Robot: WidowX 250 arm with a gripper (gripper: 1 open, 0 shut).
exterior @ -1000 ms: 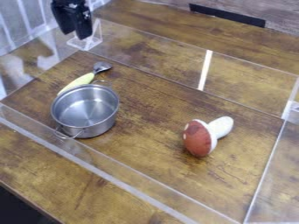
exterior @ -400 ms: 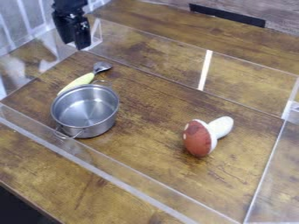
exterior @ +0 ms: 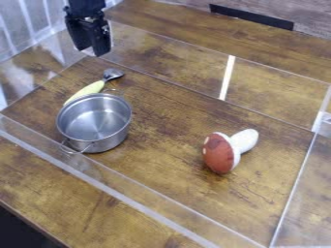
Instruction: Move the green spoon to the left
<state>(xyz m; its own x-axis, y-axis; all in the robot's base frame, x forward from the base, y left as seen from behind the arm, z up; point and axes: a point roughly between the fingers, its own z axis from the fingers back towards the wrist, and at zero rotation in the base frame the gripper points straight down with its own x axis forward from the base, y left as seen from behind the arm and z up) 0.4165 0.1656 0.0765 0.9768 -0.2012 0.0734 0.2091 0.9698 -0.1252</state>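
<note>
The green spoon point(exterior: 88, 88) lies flat on the wooden table, yellow-green with a small grey end point(exterior: 112, 75) pointing back right; its lower part is tucked behind the rim of the steel pot point(exterior: 93, 122). My black gripper point(exterior: 89, 44) hangs above the table at the upper left, just behind and above the spoon's grey end, not touching it. Its fingers point down, open, with nothing between them.
A red-brown and white mushroom toy point(exterior: 225, 149) lies on its side at the right. Clear acrylic walls point(exterior: 227, 77) frame the work area, with a low front edge point(exterior: 116, 194) and a panel at the left.
The gripper has moved right and down toward the spoon's grey end. Spoon, pot and mushroom have not moved.
</note>
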